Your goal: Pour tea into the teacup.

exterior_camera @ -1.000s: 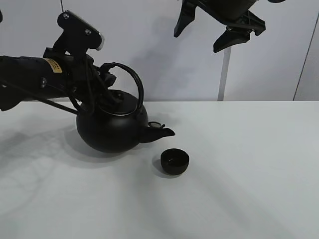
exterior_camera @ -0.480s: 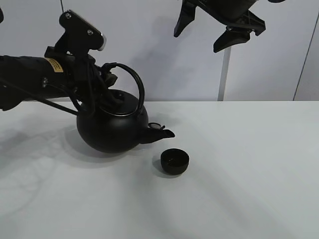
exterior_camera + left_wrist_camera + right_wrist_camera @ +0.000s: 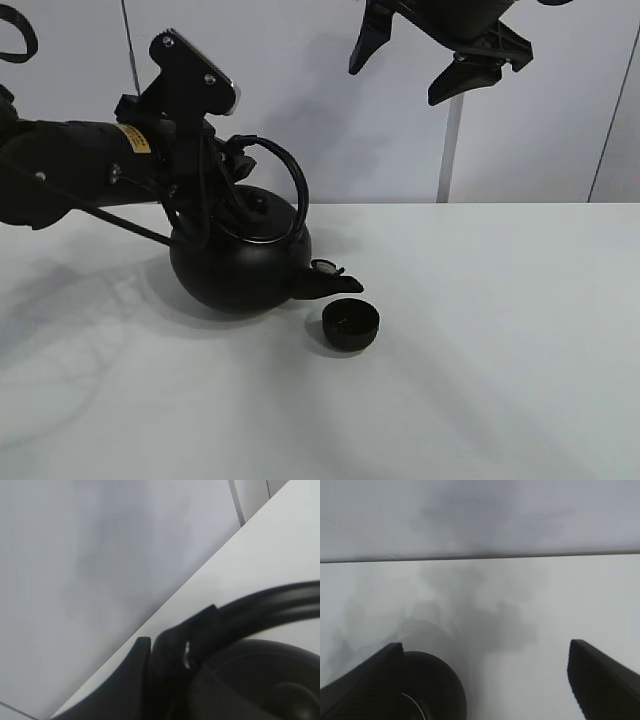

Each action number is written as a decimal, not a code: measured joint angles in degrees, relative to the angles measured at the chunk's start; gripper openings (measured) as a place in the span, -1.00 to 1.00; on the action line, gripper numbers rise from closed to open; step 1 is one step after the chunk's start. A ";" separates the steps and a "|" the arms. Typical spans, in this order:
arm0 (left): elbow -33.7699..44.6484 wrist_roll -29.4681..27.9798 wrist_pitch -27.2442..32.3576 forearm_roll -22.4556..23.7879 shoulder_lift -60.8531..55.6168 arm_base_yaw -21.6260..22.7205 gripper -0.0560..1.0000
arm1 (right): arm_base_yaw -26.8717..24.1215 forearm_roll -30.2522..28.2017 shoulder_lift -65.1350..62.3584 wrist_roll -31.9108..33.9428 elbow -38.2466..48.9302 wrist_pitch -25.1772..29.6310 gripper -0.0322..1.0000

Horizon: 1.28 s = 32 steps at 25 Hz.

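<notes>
A plain white table [image 3: 500, 380] fills the lower half of the high view, its far edge meeting a pale grey wall [image 3: 310, 90] of smooth panels. A white upright strip [image 3: 450, 160] runs down the wall to the table edge, and a thin dark seam [image 3: 608, 120] slants near the right side. Soft, diffuse light leaves faint grey shadows [image 3: 60, 330] across the table's left part.
</notes>
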 joint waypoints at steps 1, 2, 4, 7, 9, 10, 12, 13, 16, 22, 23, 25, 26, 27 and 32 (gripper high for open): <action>0.00 0.31 0.00 -0.09 0.00 0.01 -0.72 | 0.00 0.00 0.00 0.00 0.00 0.00 0.25; 0.00 0.61 0.00 -0.14 0.00 0.01 -0.72 | 0.00 0.00 0.00 0.00 0.00 0.00 0.25; 0.00 1.17 0.00 -0.14 0.00 0.01 -0.72 | 0.00 0.00 0.00 0.00 0.00 0.00 0.25; 0.00 3.00 0.00 -0.38 0.00 0.01 -0.72 | 0.00 0.00 0.00 0.00 0.00 0.00 0.25; 0.00 3.53 0.00 -0.38 0.00 0.01 -0.72 | 0.00 0.00 0.00 0.00 0.00 0.00 0.25; 0.00 3.59 0.00 -0.38 0.00 0.01 -0.72 | 0.00 0.00 0.00 0.00 0.00 0.00 0.25; 0.00 3.59 0.00 -0.38 0.00 0.01 -0.72 | 0.00 0.00 0.00 0.00 0.00 0.00 0.25; 0.00 3.59 0.00 -0.38 0.00 0.01 -0.72 | 0.00 0.00 0.00 0.00 0.00 0.00 0.25; 0.00 3.70 0.00 -0.48 0.00 0.01 -0.72 | 0.00 0.00 0.00 0.00 0.00 0.00 0.25; 0.00 4.00 0.00 -0.57 0.00 0.01 -0.72 | 0.00 0.00 0.00 0.00 0.00 -0.12 0.25; 0.00 3.99 0.00 -0.65 0.00 0.01 -0.72 | 0.00 0.00 0.00 0.00 0.00 -0.10 0.25; 0.00 3.76 0.00 -1.10 0.00 -0.01 -0.72 | 0.00 0.00 0.00 0.00 0.00 -0.10 0.25; 0.00 3.28 0.00 -1.45 0.00 -0.01 -0.72 | 0.00 0.00 0.00 0.00 0.00 -0.10 0.25; 0.00 2.57 0.00 -1.97 0.00 -0.01 -0.72 | 0.00 0.00 0.00 0.00 0.00 -0.10 0.25; 0.00 -2.12 0.00 -4.75 -0.06 -0.01 -0.72 | 0.00 0.00 0.00 0.00 0.00 -0.10 0.25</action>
